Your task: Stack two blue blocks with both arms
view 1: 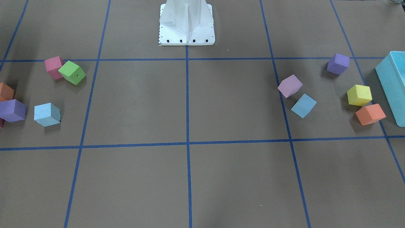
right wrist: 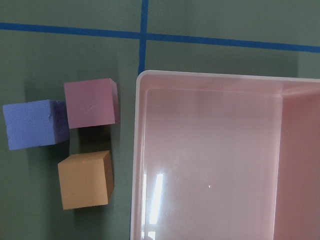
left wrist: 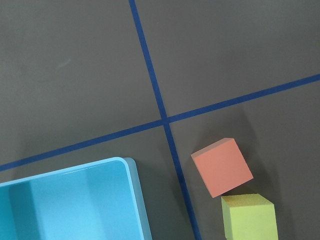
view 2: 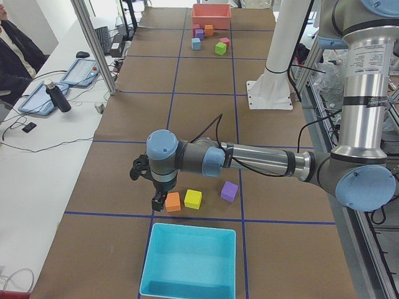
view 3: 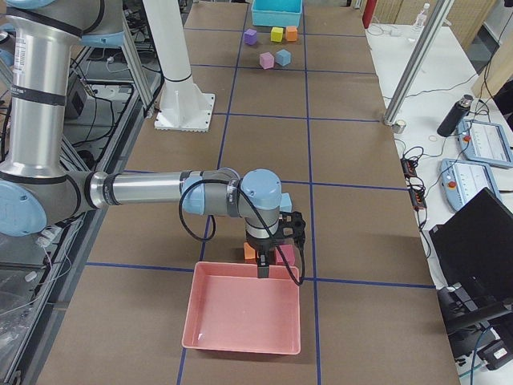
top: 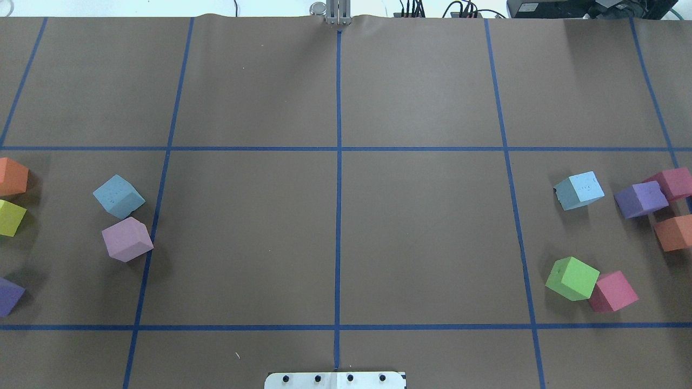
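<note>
Left end effector (view 2: 156, 200) beside orange cube (view 2: 173, 201), blue blocks (top: 118, 195) (top: 579, 190) flat, askew

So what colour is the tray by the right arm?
The tray is pink, clearest in the right wrist view.

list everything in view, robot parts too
blue cubes: 2, light blue, one each side
purple cubes: 2, dark purple, one each side
lilac cube: 1, pale, by the left blue cube
orange cubes: 2, orange, one each side
yellow cube: 1, yellow, left side
green cube: 1, green, right side, next to a pink one
pink cubes: 2, pink, right side
trays: 2, teal at left end, pink at right end
base post: 1, white, middle
arms: 2, grey, one over each end
tools: 2, black, state unclear
</note>
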`<state>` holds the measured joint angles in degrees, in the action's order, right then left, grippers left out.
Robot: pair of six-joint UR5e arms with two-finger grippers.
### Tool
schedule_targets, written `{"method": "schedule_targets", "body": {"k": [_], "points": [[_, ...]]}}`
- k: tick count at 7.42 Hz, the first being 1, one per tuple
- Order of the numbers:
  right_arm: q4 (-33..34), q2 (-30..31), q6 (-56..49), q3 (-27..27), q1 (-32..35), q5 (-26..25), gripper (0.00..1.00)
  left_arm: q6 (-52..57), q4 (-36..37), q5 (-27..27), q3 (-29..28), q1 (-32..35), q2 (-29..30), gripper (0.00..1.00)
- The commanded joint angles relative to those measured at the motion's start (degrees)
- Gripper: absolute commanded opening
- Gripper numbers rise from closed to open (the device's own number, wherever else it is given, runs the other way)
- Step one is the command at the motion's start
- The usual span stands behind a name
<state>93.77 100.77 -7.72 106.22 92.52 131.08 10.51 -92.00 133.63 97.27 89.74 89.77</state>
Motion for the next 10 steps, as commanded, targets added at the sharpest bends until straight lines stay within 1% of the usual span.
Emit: {"method": "schedule_targets", "body": {"k": [1, 2, 3, 4, 5, 7, 8, 9, 10], "points": [[-4.6, -0.7, 0.2, 0.0, -1.9, 7.7, 1.0, -0.1, 0.1, 0.0, 0.2, 0.0, -0.2, 0.98], [-7.2, -1.7, 4.5, 0.0, -4.6, 11.1, 1.0, -0.1, 0.1, 0.0, 0.0, 0.0, -0.2, 0.98], [-13.2, -1.7, 14.8, 0.0, -8.9, 11.4, 1.0, -0.1, 0.1, 0.0, -0.2, 0.0, -0.2, 0.98], [-18.9, -1.6, 21.3, -0.2, -13.1, 8.9, 1.0, -0.1, 0.1, 0.0, -0.2, 0.0, -0.3, 0.98], [-20.7, -2.1, 24.9, -0.2, -17.8, 5.8, 1.0, -0.1, 0.1, 0.0, -0.2, 0.0, -0.5, 0.98], [-20.7, -6.3, 34.2, -0.2, -25.9, -0.8, 1.0, -0.1, 0.0, 0.0, -0.2, 0.0, -0.7, 0.98], [-20.8, -7.6, 37.7, -0.2, -30.1, -4.8, 1.0, -0.1, 0.1, 0.0, -0.2, -0.1, -0.8, 0.98], [-20.8, -8.7, 39.3, -0.3, -33.1, -7.7, 1.0, -0.1, 0.0, 0.0, -0.2, 0.0, -0.8, 0.98], [-20.9, -8.8, 39.0, -1.1, -34.3, -8.0, 1.0, -0.1, 0.0, 0.0, -0.2, 0.0, -0.8, 0.98]]}}
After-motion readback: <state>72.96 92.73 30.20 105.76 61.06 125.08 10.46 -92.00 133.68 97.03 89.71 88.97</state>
